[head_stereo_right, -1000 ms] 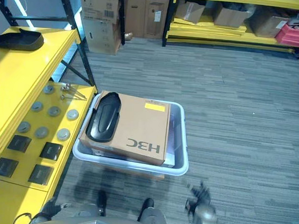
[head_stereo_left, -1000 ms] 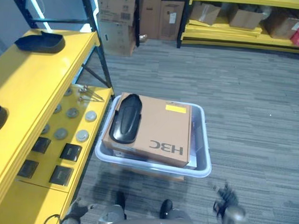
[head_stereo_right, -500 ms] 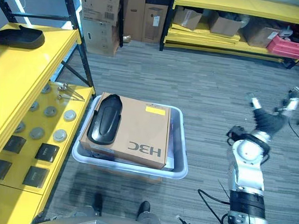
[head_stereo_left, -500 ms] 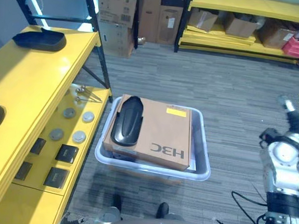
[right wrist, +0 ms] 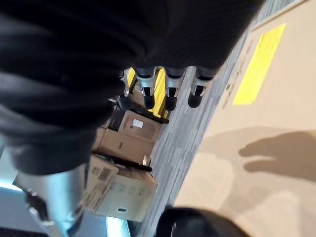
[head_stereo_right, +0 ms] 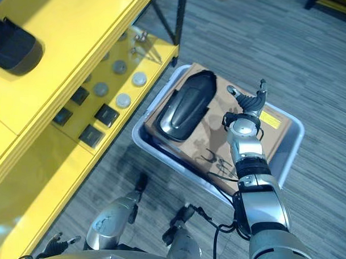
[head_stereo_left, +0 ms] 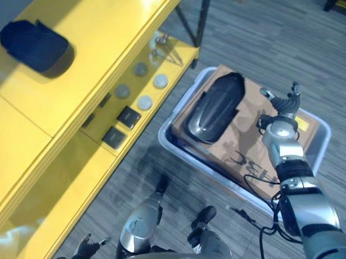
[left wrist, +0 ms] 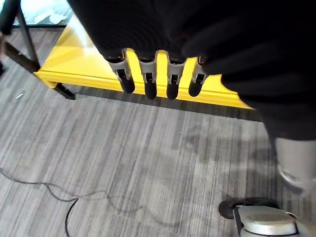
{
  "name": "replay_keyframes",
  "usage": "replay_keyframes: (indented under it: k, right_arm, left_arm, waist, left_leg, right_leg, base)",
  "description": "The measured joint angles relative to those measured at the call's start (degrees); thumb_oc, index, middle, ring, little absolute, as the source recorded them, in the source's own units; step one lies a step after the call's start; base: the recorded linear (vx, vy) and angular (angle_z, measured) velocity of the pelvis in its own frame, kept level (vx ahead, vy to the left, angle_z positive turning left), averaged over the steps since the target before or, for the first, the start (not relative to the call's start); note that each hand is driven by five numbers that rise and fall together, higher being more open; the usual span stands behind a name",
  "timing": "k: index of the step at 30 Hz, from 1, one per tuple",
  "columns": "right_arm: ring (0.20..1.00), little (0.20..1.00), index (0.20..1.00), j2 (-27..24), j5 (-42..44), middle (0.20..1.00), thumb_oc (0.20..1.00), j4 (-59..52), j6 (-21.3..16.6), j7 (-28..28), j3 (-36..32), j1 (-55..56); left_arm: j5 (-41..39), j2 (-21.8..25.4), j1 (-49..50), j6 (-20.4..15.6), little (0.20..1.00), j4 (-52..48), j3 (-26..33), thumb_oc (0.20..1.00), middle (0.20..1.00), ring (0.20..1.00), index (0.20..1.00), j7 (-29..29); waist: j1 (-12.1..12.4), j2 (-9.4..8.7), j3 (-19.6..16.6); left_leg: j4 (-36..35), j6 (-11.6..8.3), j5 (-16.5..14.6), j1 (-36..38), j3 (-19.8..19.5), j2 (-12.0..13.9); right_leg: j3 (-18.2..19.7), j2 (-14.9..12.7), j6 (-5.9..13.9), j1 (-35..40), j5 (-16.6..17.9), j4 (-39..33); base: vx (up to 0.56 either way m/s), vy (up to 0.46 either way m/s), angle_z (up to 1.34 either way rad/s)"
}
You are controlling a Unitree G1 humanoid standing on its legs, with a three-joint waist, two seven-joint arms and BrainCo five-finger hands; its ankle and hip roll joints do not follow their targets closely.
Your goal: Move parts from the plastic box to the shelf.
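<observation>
A clear plastic box (head_stereo_left: 179, 104) stands on the carpet beside the yellow shelf (head_stereo_left: 102, 36). A brown cardboard carton (head_stereo_left: 249, 152) lies across the box, and a long black moulded part (head_stereo_left: 215, 106) rests on the carton's shelf-side half. My right hand (head_stereo_left: 284, 105) hovers open over the carton beside that part, fingers spread, touching nothing. In the right wrist view its fingers (right wrist: 170, 94) are straight, to the left of the carton's yellow label (right wrist: 259, 64). My left hand (head_stereo_left: 84, 250) hangs open low by the shelf front, its fingers (left wrist: 148, 81) straight over the floor.
Another black part (head_stereo_left: 34, 42) lies on the shelf's top board. The lower board (head_stereo_left: 170, 52) holds several round discs (head_stereo_left: 144, 102), black square plates (head_stereo_left: 128, 116) and small metal pieces. A black shelf post (head_stereo_left: 200, 19) stands near the box. Open carpet lies beyond the box.
The camera has swung down and tilted toward the shelf. My right arm has risen from my side and come in over the carton. The black part and box have not moved.
</observation>
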Motion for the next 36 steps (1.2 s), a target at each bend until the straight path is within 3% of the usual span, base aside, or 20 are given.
replay_keyframes:
  k: [5, 10, 18, 30, 36]
  right_arm:
    - [1.000, 1.000, 1.000, 1.2, 0.1, 1.000, 1.000, 4.0, 0.5, 0.1, 1.1, -1.8]
    - [1.000, 1.000, 1.000, 3.3, -0.6, 1.000, 1.000, 5.2, 4.5, 0.4, 4.5, -1.8]
    - [1.000, 1.000, 1.000, 4.2, -3.9, 1.000, 1.000, 6.4, 4.7, 0.2, 6.1, 1.1]
    - [1.000, 1.000, 1.000, 2.7, -7.3, 1.000, 1.000, 1.7, 1.1, -2.8, 6.9, 5.0]
    - [1.000, 1.000, 1.000, 0.9, -7.3, 1.000, 1.000, -5.1, -0.2, -4.8, 2.6, 4.3]
  left_arm:
    - [-1.0, 0.2, 0.0, -1.1, 1.000, 0.0, 0.6, 1.000, 1.000, 1.000, 1.000, -1.1]
    - [-1.2, 0.0, 0.1, -0.8, 1.000, 0.1, 0.7, 1.000, 1.000, 1.000, 1.000, -2.4]
    - [-1.1, -0.2, 0.1, -0.9, 1.000, 0.4, 0.8, 1.000, 1.000, 1.000, 1.000, -3.4]
    - [-1.1, -0.4, 0.2, -1.3, 1.000, 0.2, 1.1, 1.000, 1.000, 1.000, 1.000, -3.2]
    - [-1.0, -0.3, 0.3, -1.3, 1.000, 0.2, 3.0, 1.000, 1.000, 1.000, 1.000, -3.2]
  waist:
    - [1.7, -0.12, 0.0]
    - [2.4, -0.11, 0.1]
    - [1.7, -0.12, 0.1]
    - [-0.1, -0.56, 0.1]
    - [-0.2, -0.76, 0.1]
  left_leg:
    - [-0.2, -0.05, -0.2, 0.2, -1.3, -1.5]
    - [-0.2, -0.06, -0.2, 0.2, -2.6, -1.6]
    - [-0.3, -0.44, -0.4, 0.2, -2.7, -1.6]
    - [-1.3, -0.56, -0.1, 1.4, -2.7, -1.5]
    - [-1.4, -0.23, 0.1, 1.5, -2.5, -1.5]
  right_leg:
    - [-1.2, -1.0, 0.97, 1.3, -0.1, -0.6]
    - [-2.4, -0.9, 1.25, 2.1, -0.3, -1.0]
    - [-2.5, -1.0, 1.35, 2.1, -0.4, -0.7]
    - [-2.6, -0.8, 1.35, 3.0, -0.4, -1.0]
    - [-2.6, -0.7, 1.34, 3.1, -0.4, -1.0]
  base:
    - [0.01, 0.026, 0.16]
    - [-0.02, 0.043, 0.11]
    - [-0.01, 0.007, 0.01]
    - [0.00, -0.003, 0.00]
    - [-0.01, 0.009, 0.00]
